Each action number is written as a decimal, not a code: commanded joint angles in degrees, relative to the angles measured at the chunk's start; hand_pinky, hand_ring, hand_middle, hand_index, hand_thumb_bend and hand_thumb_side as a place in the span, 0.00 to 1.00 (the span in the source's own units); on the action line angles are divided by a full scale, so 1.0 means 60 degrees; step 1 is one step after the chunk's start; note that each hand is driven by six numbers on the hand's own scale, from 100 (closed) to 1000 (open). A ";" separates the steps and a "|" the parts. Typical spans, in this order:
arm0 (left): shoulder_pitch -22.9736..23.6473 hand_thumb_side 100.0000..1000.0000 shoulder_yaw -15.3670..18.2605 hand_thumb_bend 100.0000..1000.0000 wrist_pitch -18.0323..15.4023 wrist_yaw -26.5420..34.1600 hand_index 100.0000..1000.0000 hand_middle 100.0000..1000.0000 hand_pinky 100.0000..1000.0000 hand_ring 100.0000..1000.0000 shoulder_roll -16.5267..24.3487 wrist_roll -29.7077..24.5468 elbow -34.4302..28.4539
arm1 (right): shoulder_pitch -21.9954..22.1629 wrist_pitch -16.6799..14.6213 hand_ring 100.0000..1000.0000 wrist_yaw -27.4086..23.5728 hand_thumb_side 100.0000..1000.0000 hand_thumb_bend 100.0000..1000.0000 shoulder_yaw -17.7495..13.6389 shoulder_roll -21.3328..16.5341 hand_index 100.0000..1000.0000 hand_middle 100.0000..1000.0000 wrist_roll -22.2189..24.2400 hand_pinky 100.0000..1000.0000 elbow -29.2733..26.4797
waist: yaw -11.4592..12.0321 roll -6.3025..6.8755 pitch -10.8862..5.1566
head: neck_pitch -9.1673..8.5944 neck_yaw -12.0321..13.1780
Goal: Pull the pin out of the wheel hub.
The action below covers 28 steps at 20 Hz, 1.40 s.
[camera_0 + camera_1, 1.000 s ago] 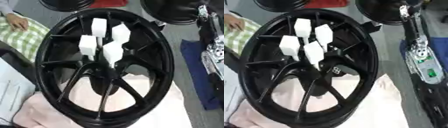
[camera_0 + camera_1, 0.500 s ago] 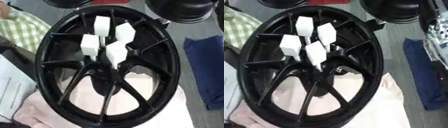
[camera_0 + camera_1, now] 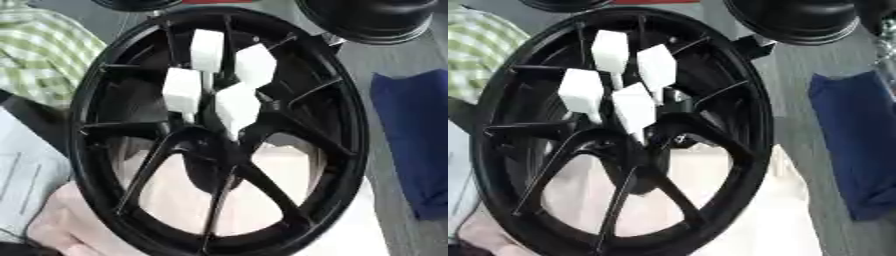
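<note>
Black spoked wheel hub filling most of both views, lying on pale pinkish cloth that shows through the gaps between the near spokes. 4 white block-headed pins standing in the hub's middle, clustered close together: 1 far, 1 far-right, 1 left, 1 nearest the centre, each with a thin stem running down toward the hub; all 4 seated, none pulled. Can't tell exactly where the stems enter, dark and blurred there. Only part of the right robot hand in view, at the right eye's far-right edge, so open or closed state can't be told. Green-and-white checked cloth at far left, just beside the rim. Dark blue cloth on grey surface to the right, apart from the wheel. Round black object at far right, close to the rim's far edge; part of another dark round shape at the far edge. Pale flat sheet at near left, partly under the rim.
</note>
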 commanded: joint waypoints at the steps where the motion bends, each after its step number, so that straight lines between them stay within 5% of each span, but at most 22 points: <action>1: -0.0043 0.75 0.0080 0.32 -0.0043 0.0122 0.79 0.81 0.66 0.98 0.0405 0.0031 -0.0190 | -0.0482 -0.0017 0.79 0.0503 0.54 0.00 0.0094 -0.0832 0.74 0.75 0.0761 0.86 -0.0452 | -0.0037 0.0003 -0.0132 | -0.0235 -0.0237; 8: -0.0151 0.74 0.0019 0.33 -0.0029 0.0280 0.78 0.81 0.66 0.98 0.0354 0.0020 -0.0190 | -0.1752 -0.0423 0.80 0.1665 0.51 0.00 0.0823 -0.1190 0.77 0.76 0.2780 0.85 -0.0564 | -0.0089 -0.0099 -0.0235 | -0.0555 -0.0276; 15: -0.0105 0.74 0.0025 0.33 0.0008 0.0356 0.78 0.81 0.66 0.98 0.0385 0.0024 -0.0190 | -0.3224 -0.1211 0.82 0.2258 0.45 0.00 0.1917 -0.1206 0.79 0.78 0.4698 0.86 -0.0424 | -0.0071 -0.0180 -0.0378 | -0.0425 -0.0260; 28: -0.0108 0.75 -0.0059 0.33 0.0127 0.0445 0.78 0.81 0.66 0.99 0.0438 -0.0093 -0.0190 | -0.5747 -0.1592 0.86 0.2181 0.39 0.17 0.4083 0.0273 0.84 0.81 0.7372 0.87 0.1261 | -0.0031 -0.0211 -0.0443 | -0.0170 -0.0372</action>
